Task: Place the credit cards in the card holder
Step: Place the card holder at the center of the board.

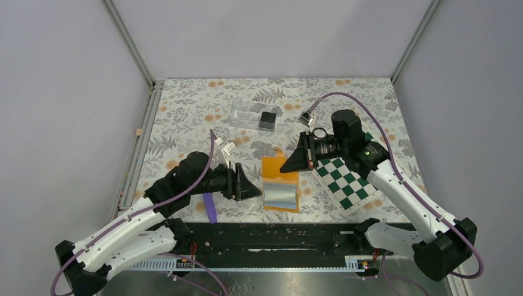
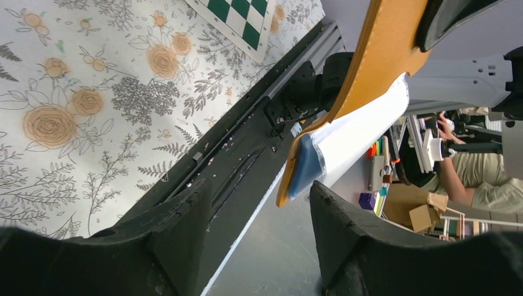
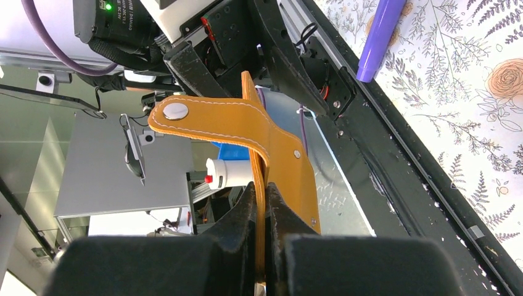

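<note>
Right claw [image 3: 263, 200] is pinched together on the wallet [image 3: 284, 148], gripping the edge of its orange cover, with the snap tab curling above the fingers. From overhead, the wallet spreads open toward 6 o'clock from that claw, pale lining up. Left claw [image 2: 259, 191] stands apart and holds nothing; the wallet's corner is just past its tips, at 3 o'clock. One card [image 1: 267, 119] sits in the clear box [image 1: 247, 113] at 12 o'clock of the wallet, well apart on the tabletop [image 1: 185, 111].
</note>
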